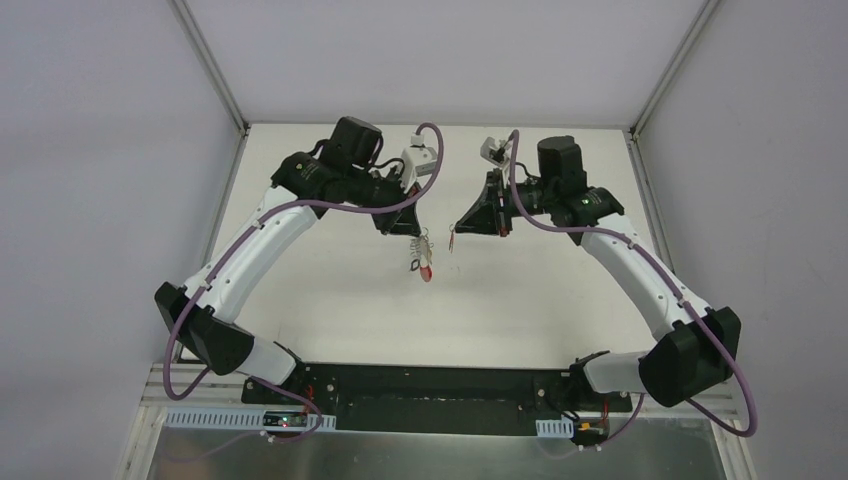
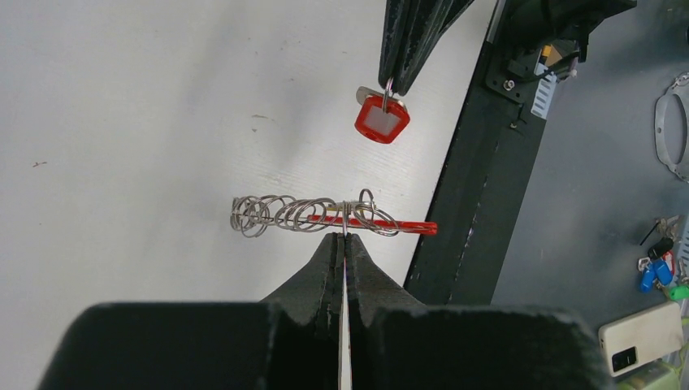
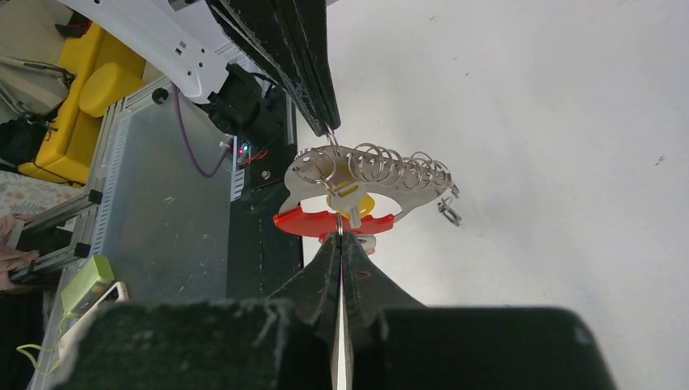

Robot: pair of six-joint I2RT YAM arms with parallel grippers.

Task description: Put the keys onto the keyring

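Two robot arms reach in over a white table [image 1: 330,300] and meet near its middle, both held above the surface. The left gripper [image 2: 344,236] has its jaws pressed together on the keyring [image 2: 325,215], pinching the thin grey metal side. The ring hangs in the air from those fingertips. A row of small wire coils runs along its grey part, and its thick red arc sticks out toward the arm bases. The right gripper [image 2: 390,81] is likewise clamped tight, holding a red key [image 2: 382,122] by the small metal loop at its head, so the red plastic head dangles just under the fingertips. Key and keyring sit just beside each other with a gap between them, not touching. In the right wrist view a small yellow piece [image 3: 351,203] shows against the ring. That spot is too crowded to tell whether it is a key.
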